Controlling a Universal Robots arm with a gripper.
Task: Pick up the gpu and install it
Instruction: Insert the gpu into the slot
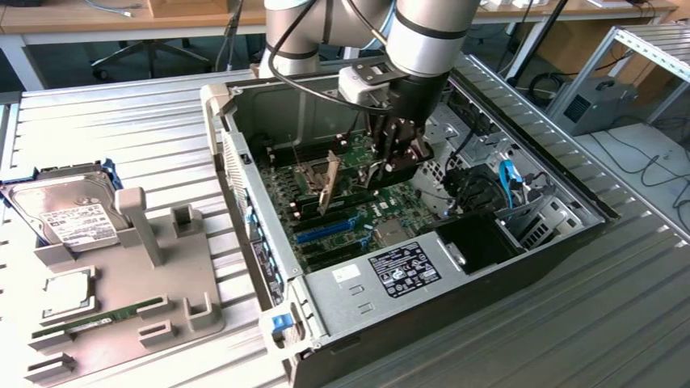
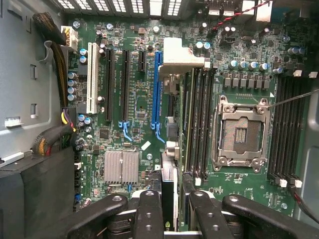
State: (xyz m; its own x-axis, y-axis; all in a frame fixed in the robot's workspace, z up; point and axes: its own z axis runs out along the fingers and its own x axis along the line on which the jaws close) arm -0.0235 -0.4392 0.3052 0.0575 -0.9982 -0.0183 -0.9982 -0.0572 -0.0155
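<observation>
My gripper [image 2: 172, 215] is shut on the gpu [image 2: 169, 191], a slim black card seen edge-on between the two black fingers [image 2: 149, 214]. Its silvery metal bracket [image 2: 180, 56] points toward the rear of the case. The card hangs upright over the motherboard, just beside the long blue slot [image 2: 157, 89] and roughly parallel to it. Whether it touches the board I cannot tell. In the exterior view the gripper [image 1: 393, 160] is inside the open computer case [image 1: 453, 267], with the gpu [image 1: 333, 184] reaching toward the case's rear wall.
An empty CPU socket [image 2: 241, 132], memory slots [image 2: 199, 119] and a small heatsink [image 2: 122, 167] surround the card. Cables [image 1: 506, 178] and the power supply [image 1: 405, 271] crowd the case. At the exterior view's left, a grey holder [image 1: 161, 275] carries a hard drive [image 1: 67, 214] and a RAM stick [image 1: 97, 317].
</observation>
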